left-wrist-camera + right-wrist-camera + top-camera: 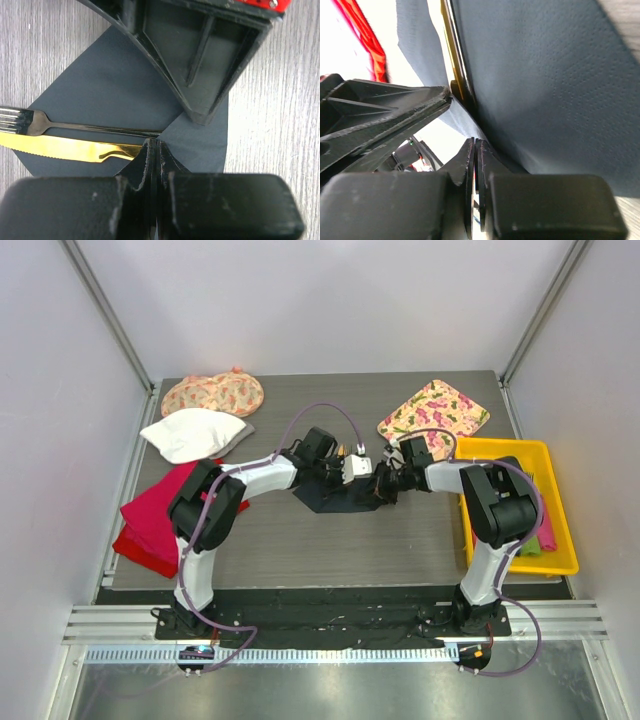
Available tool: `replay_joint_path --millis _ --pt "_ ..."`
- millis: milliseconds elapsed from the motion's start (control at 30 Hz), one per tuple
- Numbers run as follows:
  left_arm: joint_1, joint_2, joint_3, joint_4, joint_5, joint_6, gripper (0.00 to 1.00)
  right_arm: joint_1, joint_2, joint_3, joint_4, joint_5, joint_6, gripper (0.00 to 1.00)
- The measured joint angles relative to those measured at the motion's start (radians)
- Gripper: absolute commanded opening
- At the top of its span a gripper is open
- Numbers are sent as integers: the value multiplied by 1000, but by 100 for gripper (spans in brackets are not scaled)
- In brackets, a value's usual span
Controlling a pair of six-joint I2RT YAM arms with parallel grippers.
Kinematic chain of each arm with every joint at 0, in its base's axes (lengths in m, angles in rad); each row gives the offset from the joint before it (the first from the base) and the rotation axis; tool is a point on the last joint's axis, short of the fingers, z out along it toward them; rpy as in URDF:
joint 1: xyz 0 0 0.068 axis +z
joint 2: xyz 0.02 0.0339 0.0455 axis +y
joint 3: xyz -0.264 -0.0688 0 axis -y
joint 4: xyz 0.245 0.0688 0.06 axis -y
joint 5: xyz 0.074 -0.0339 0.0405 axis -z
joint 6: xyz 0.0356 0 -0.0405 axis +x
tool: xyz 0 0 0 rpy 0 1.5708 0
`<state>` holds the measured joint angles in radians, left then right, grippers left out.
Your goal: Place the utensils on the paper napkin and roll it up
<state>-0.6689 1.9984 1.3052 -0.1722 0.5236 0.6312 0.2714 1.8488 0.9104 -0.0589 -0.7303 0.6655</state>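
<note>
As the left end effector (pixel 152 147) and the right end effector (pixel 475 146) both pinch the thin dark navy paper napkin (pixel 115 90) on the grey tabletop (pixel 40 45), a golden knife (pixel 60 147) and a shiny fork (pixel 75 126) lie on it.

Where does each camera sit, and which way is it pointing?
Top external: above and behind, looking down on the grey table; both arms meet over the dark navy paper napkin.
Left wrist: low, looking along the left gripper, shut on the napkin's corner; a shiny metal fork and gold knife lie on it.
Right wrist: low, along the right gripper, pinching the napkin.
Shared: both wrist views show the napkin and the other gripper.
</note>
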Motion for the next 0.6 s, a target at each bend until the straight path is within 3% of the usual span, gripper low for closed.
replay_joint_path --millis 267,433,600 --pt "3 4 0 2 0 -3 2 18 24 0 -4 27 -13 4" --pt "7 4 0 3 -3 -54 24 19 28 0 -9 34 -17 3" --pt "61 -26 0 -21 21 -234 31 19 28 4 -17 38 -21 2"
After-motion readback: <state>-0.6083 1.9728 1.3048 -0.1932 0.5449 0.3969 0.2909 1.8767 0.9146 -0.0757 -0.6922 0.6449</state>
